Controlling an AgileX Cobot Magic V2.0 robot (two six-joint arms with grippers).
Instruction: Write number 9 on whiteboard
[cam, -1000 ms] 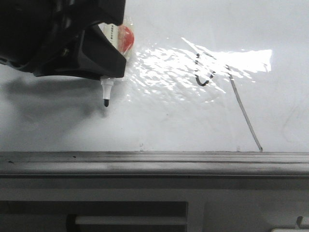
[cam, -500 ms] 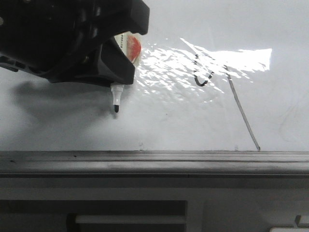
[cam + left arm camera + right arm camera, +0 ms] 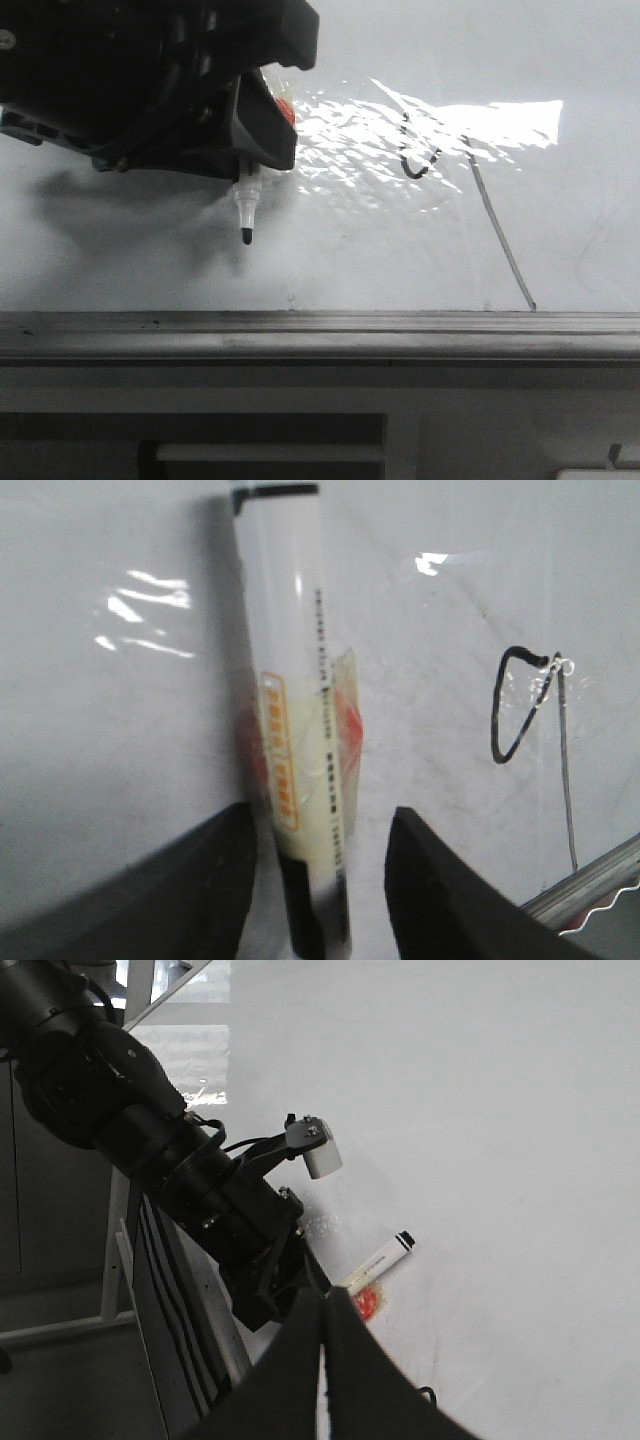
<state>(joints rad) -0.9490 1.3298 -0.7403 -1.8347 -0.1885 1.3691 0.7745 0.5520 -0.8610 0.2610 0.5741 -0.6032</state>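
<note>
The whiteboard (image 3: 380, 270) lies flat with a bright glare patch. The number 9 (image 3: 420, 168), a black hooked curl with a long slanted stroke (image 3: 503, 245), is drawn at its right; it also shows in the left wrist view (image 3: 515, 705). A white marker (image 3: 295, 700) with an orange label lies along the board between my left gripper's (image 3: 322, 815) fingers; one finger (image 3: 420, 870) stands apart from it, so the jaws are open. Its black tip (image 3: 246, 236) points at the near rail. My right gripper (image 3: 325, 1295) is shut and empty, held above the board.
A grey metal rail (image 3: 320, 335) runs along the board's near edge, with a dark furniture panel and slot (image 3: 260, 450) below it. My left arm (image 3: 150, 1160) and its cables reach over the board's edge.
My left gripper and the marker have moved right and slightly toward the near rail. The red label is now almost hidden under the gripper.
</note>
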